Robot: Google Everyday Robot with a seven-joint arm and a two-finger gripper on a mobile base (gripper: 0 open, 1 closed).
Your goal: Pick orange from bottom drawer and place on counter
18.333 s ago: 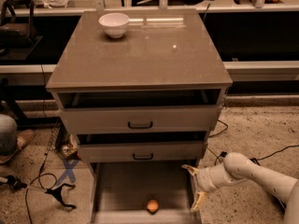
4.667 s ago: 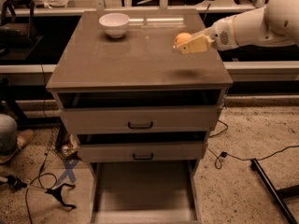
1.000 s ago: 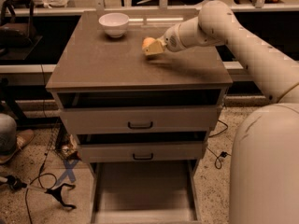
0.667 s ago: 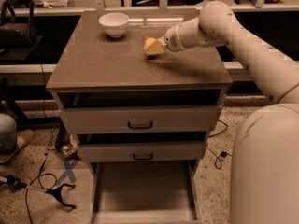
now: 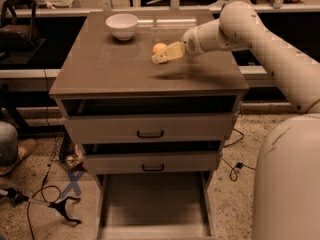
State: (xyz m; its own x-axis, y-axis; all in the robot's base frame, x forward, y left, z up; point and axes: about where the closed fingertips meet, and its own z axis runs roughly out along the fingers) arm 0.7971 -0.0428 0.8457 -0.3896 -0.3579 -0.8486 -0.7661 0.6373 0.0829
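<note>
The orange [image 5: 159,47] rests on the counter [image 5: 120,71], right of its middle and toward the back. My gripper [image 5: 160,55] reaches in from the right, low over the counter, with the orange between its spread fingertips. One pale finger [image 5: 169,53] lies just in front of the fruit. The gripper looks open and no longer clamps the orange. The bottom drawer [image 5: 155,204] is pulled out below and its grey floor is bare.
A white bowl [image 5: 122,25] stands at the counter's back left. The two upper drawers [image 5: 150,129] are slightly ajar. My arm [image 5: 270,44] crosses the right side. Cables and a blue cross mark [image 5: 72,184] lie on the floor at left.
The gripper moved up from the bottom drawer to the counter. The orange, earlier covered by the fingers, now shows apart from them as the fingers spread.
</note>
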